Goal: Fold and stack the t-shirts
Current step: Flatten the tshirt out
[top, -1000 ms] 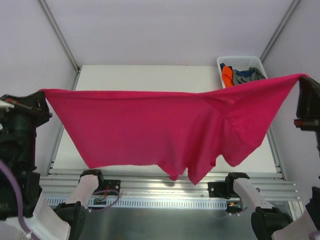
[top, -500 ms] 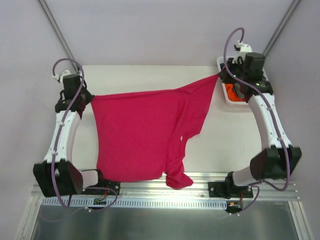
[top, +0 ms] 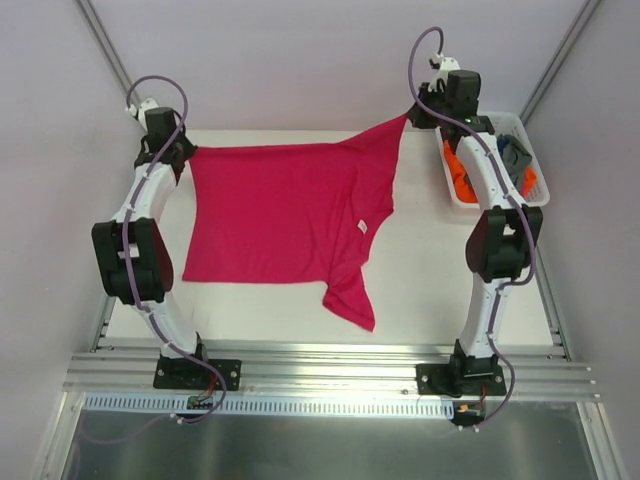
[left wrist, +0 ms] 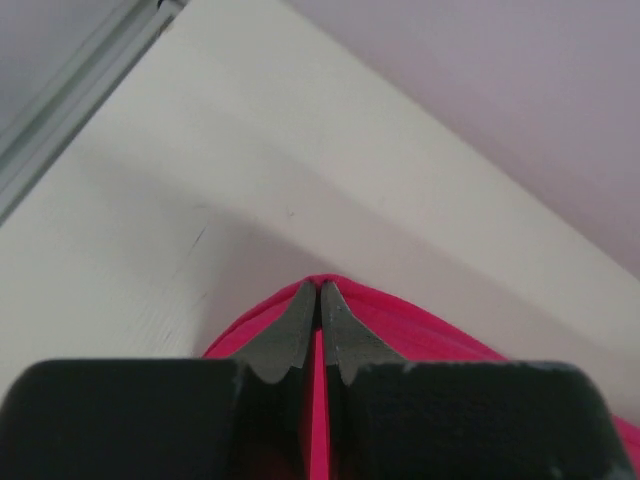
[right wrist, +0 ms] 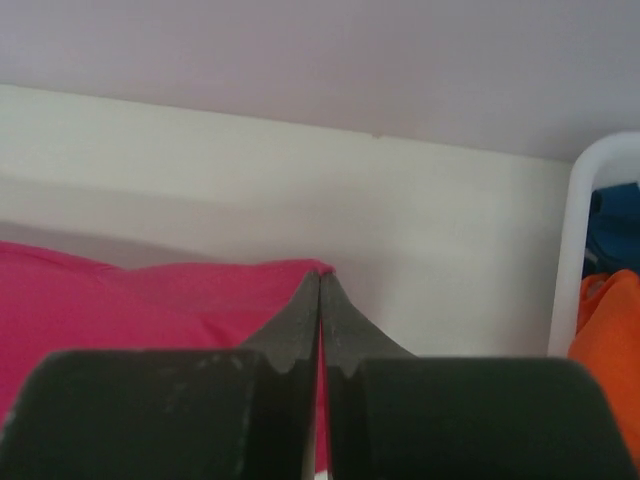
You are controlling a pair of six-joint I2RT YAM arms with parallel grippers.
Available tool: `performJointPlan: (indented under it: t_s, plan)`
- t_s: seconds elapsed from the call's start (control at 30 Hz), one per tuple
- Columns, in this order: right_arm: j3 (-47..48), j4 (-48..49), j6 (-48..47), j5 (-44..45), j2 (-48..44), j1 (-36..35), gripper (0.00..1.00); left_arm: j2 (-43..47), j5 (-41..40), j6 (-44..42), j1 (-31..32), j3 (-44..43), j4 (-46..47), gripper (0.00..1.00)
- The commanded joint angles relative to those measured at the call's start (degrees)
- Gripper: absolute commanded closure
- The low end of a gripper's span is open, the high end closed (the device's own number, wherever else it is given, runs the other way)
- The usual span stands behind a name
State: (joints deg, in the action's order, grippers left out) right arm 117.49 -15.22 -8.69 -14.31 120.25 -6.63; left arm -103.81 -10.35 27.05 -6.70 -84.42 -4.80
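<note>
The white table (top: pixel 430 290) lies beneath both grippers, and the pink t-shirt (top: pixel 280 215) is pulled taut between them, the rest of it spread on the table on the near side of them. Just right of the right gripper (top: pixel 408 118) sits a basket (top: pixel 497 204) holding an orange t-shirt (top: pixel 458 170). The right gripper and the left gripper (top: pixel 188 152) each have their jaws pinched tight on a far corner of the pink t-shirt.

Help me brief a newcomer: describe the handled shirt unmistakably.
On the table lies the pink t-shirt, far corners pinched by the left gripper and right gripper. Only it is spread out; the other shirts bunch in the basket.
</note>
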Motion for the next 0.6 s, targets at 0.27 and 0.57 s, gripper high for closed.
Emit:
performJointPlan:
  t_s: [0.27, 0.57]
  plan:
    - [-11.57, 0.82, -8.18, 4.37, -43.46, -0.66, 0.99, 32.50, 4.46, -7.53, 0.02, 6.28, 4.62, 1.00]
    - [-3.43, -9.38, -15.82, 4.63, -58.90, -1.28, 0.99, 55.46, 3.06, -13.24, -0.07, -0.19, -6.44, 1.00]
